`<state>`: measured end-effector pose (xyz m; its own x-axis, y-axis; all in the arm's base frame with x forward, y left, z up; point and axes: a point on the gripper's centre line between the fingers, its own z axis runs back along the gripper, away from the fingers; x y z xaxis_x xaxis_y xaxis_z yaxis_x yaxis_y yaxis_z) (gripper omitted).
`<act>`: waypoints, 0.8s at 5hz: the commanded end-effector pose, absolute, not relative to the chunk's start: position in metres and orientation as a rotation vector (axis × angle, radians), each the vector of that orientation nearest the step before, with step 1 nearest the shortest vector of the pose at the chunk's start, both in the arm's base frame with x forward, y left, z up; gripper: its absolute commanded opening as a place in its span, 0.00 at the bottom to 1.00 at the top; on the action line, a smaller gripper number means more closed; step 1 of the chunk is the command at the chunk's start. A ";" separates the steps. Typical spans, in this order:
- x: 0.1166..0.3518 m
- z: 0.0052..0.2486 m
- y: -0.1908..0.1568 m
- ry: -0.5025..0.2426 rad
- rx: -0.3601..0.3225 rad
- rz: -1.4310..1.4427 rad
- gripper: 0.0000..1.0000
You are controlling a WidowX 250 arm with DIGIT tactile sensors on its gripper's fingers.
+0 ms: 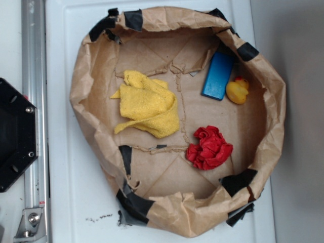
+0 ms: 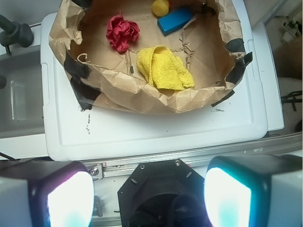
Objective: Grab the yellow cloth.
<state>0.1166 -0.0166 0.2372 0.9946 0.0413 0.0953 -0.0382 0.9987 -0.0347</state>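
1. The gripper (image 2: 149, 198) shows only in the wrist view: its two pale pads sit at the bottom corners with a wide gap between them, so the jaws stand wide open and hold nothing.
2. Going left to right ahead of the jaws, the bunchy red cloth (image 2: 122, 32) lies far forward and to the left, crumpled into tight ridges.
3. The soft, bright-yellow terry cloth (image 2: 164, 67) with fuzzy pile and uneven folds lies almost straight ahead of the jaws, well apart from them, just inside the near wall of the crinkled brown-paper basin (image 2: 142, 97).
4. Further forward, slightly right, sit the small glossy yellow rubber duck (image 2: 160, 7) and the smooth blue rectangular block (image 2: 176, 20), just beside each other.
5. The basin, patched with black tape (image 2: 80, 90), rests on a white plastic lid (image 2: 156, 127).
6. To grab well, I judge the jaws should clear the paper wall, descend over the thickest fold and pinch it deeply, since the towel will sag and a shallow pinch may slip.
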 end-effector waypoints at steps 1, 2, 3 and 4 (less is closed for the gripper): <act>0.117 0.237 -0.017 -0.096 -0.033 0.040 1.00; 0.157 0.229 0.002 -0.112 0.032 -0.048 1.00; 0.201 0.196 0.021 -0.073 0.005 -0.102 1.00; 0.216 0.144 0.043 0.048 -0.036 -0.089 1.00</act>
